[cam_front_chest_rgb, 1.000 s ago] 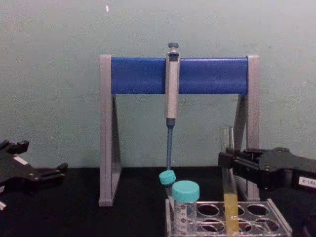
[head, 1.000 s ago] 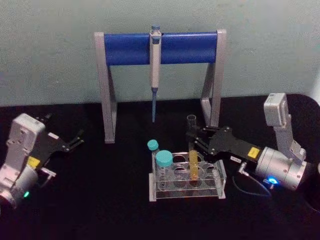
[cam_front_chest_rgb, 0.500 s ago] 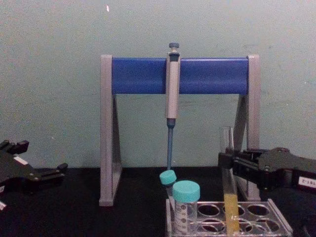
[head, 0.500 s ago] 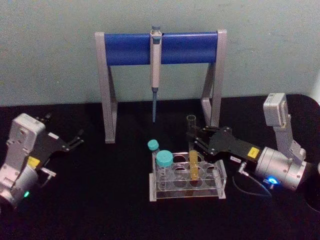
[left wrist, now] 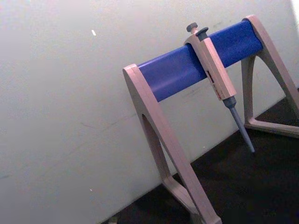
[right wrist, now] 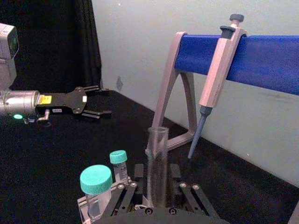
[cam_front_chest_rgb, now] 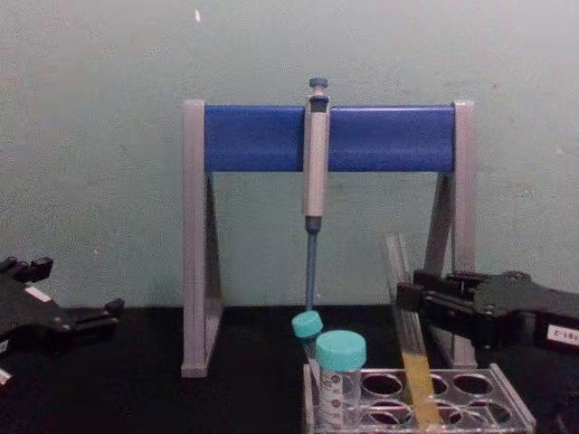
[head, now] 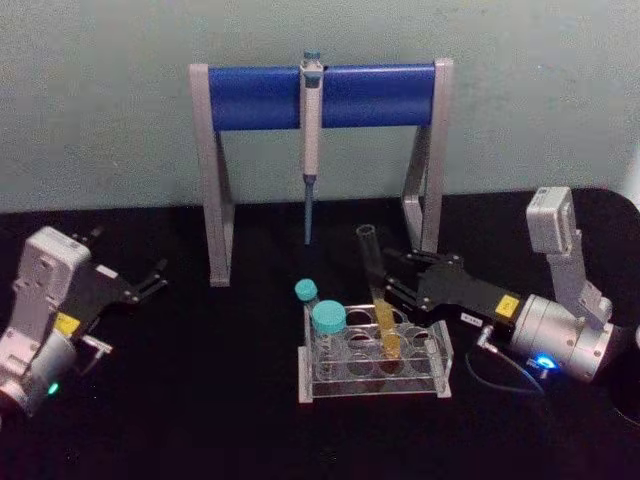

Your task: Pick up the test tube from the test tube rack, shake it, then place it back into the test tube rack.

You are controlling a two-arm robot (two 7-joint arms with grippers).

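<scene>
Right gripper reaching level over the test tube rack, opening around the test tube. Tube tilted, top leaning left, foot seated in the rack. Left gripper parked well left of the rack, fingers spread.

Tilted test tube (yellow-filled) in rack

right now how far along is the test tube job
Done: the right gripper has put back the test tube. In hand: letting go of the tube; it leans top-left, its yellow-filled bottom back in a hole of the test tube rack. Left: opening the right gripper fully and drawing it away. The left gripper sits open, parked far left.
</scene>
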